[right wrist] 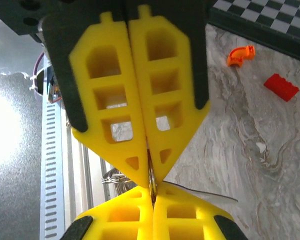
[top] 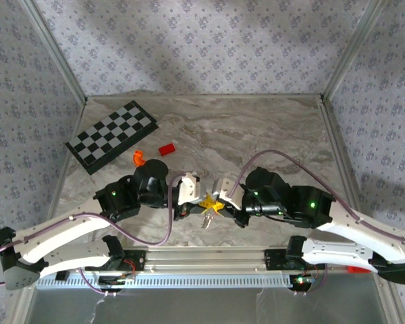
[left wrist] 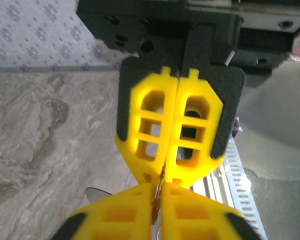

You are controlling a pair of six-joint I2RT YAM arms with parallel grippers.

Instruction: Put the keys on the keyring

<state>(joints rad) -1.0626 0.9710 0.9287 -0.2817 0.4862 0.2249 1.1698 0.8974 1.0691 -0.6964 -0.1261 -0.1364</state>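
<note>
My left gripper (top: 205, 203) and right gripper (top: 217, 202) meet tip to tip just ahead of the arm bases. Both pairs of yellow fingers are shut on the same thin metal keyring (right wrist: 151, 179), which stands edge-on in the seam between them. In the left wrist view my left gripper (left wrist: 158, 189) pinches the keyring (left wrist: 163, 181), and the right gripper (left wrist: 164, 170) grips it from the far side. The right gripper (right wrist: 152, 196) faces the left gripper (right wrist: 150, 170). The keys (top: 206, 220) hang below the fingertips; a flat blade (right wrist: 212, 195) pokes out sideways.
A folded chessboard (top: 111, 135) lies at the back left. An orange curved piece (top: 139, 158) and a red block (top: 166, 149) sit on the marble between it and the grippers. The slotted metal rail (top: 209, 278) runs along the near edge.
</note>
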